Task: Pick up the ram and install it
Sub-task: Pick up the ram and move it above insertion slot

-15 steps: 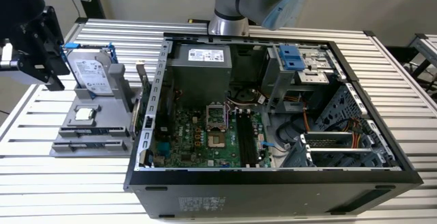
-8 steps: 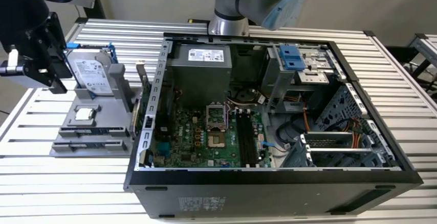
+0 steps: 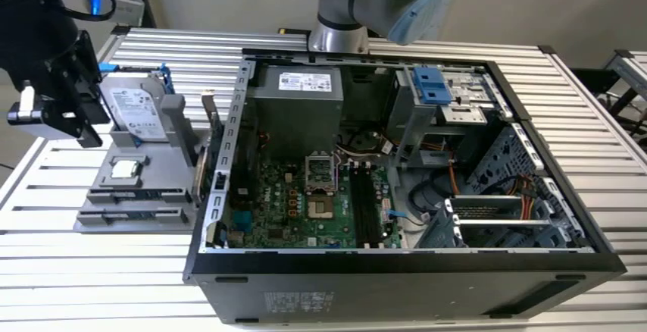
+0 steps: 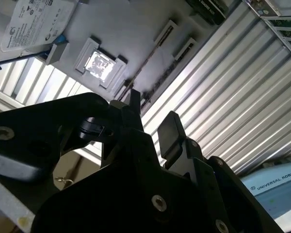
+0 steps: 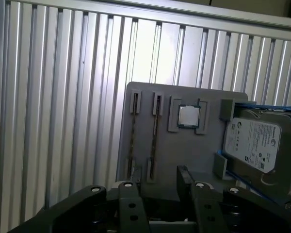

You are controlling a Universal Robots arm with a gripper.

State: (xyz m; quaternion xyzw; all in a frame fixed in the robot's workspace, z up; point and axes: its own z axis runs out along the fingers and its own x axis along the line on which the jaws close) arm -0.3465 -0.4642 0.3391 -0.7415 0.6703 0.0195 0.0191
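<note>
Exterior view, holder: a grey moulded plastic holder plate (image 3: 151, 188) lies on the ribbed aluminium table (image 3: 101, 271), just beside the open black computer case (image 3: 404, 279).
Exterior view, gripper: the black two-finger gripper (image 3: 86, 116) hangs at the holder's side far from the case, near the silver hard drive (image 3: 136, 108) propped on the holder.
First wrist view, ram: the long, thin, dark ram stick (image 5: 155, 131) stands edge-on in the holder's slot next to the small square silver CPU chip (image 5: 188, 116). A similar strip sits in the neighbouring slot.
First wrist view, pincer: the fingers (image 5: 128, 194) are apart and empty, over the holder's slot end.
Second wrist view, pincer: the fingers (image 4: 169, 131) are spread and grip nothing, with the ram seated in the holder beyond them.
</note>
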